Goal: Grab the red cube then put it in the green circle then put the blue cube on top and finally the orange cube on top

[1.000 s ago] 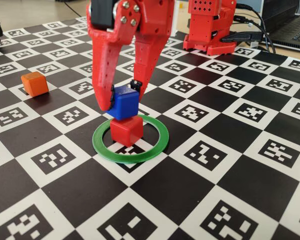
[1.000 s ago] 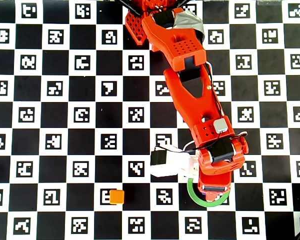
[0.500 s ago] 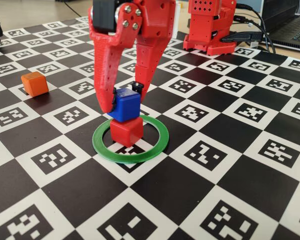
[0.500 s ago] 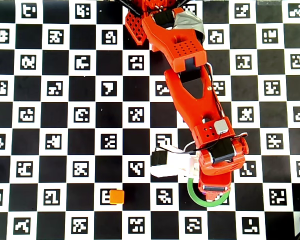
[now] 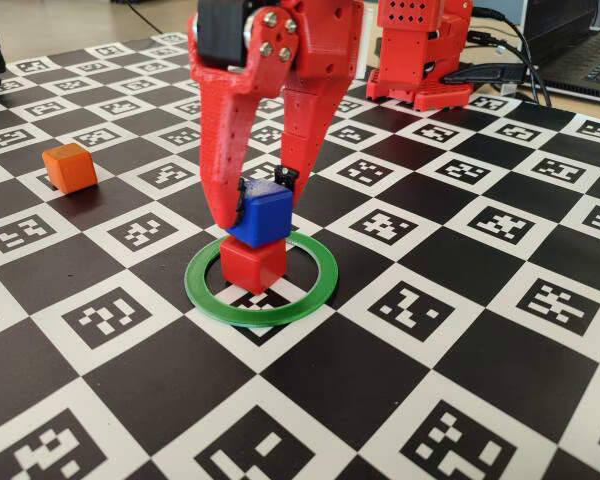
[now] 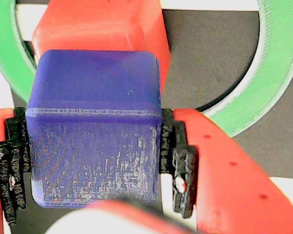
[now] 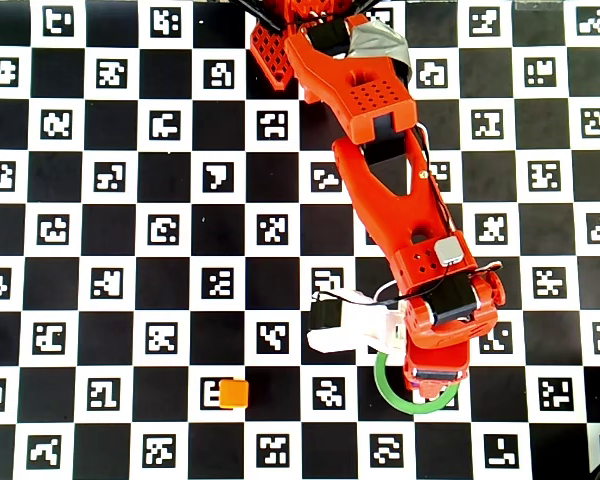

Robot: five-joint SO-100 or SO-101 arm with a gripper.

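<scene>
From the fixed view, the red gripper [image 5: 258,205] pinches the blue cube [image 5: 260,217] directly over the red cube [image 5: 252,264], which sits inside the green circle [image 5: 315,291] on the checkered board [image 5: 460,330], seemingly lined up for stacking. The orange cube [image 5: 67,166] waits well apart, near the board's left edge. The wrist view shows black pads [image 6: 178,161] pressing both sides of the blue cube. Overhead, the arm [image 7: 390,190] hides the stack; only part of the ring shows.

1. In the overhead view the arm [image 7: 420,250] hides both stacked cubes and the green circle's [image 7: 395,402] upper part.
2. In the wrist view the blue cube [image 6: 95,126] covers most of the red cube [image 6: 102,29]; the circle is cut off.
</scene>
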